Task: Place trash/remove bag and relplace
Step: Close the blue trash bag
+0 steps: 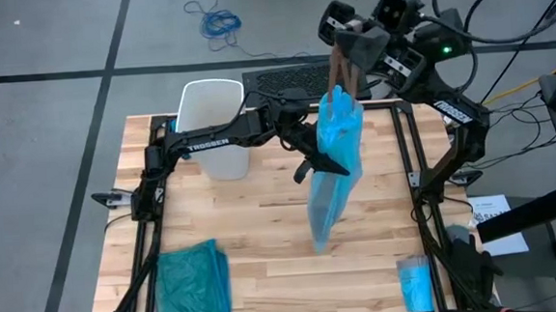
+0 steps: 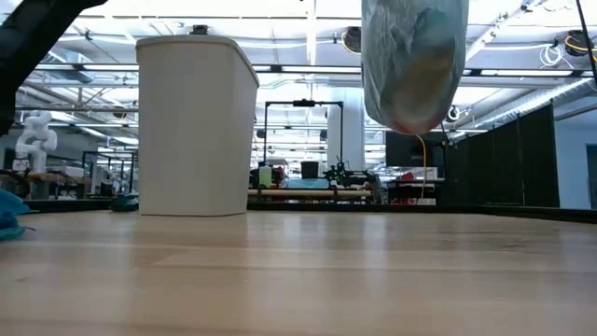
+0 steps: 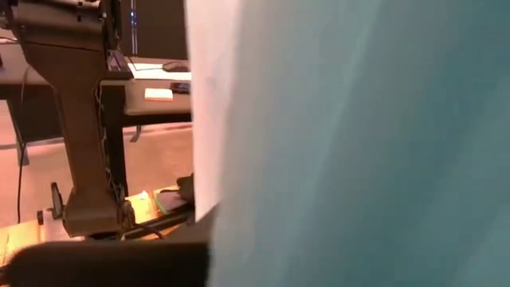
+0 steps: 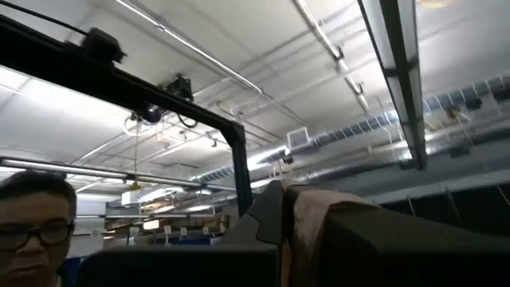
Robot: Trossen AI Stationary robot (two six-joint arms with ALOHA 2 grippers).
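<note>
The bag (image 1: pixel 336 162) hangs below the right gripper (image 1: pixel 339 75), whose jaws are clenched on its top; the left gripper (image 1: pixel 309 164) presses its side, grip unclear.

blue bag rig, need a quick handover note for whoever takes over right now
Right gripper: shut on the top of the blue bag, holding it up clear of the table.
Left gripper: at the bag's side; grip unclear.
White bin: upright at the table's back left, no liner seen in it.
Teal bag: front left. Small blue packet: front right.
Done: filled bag is out.
Left: set it aside, reline the bin.
</note>
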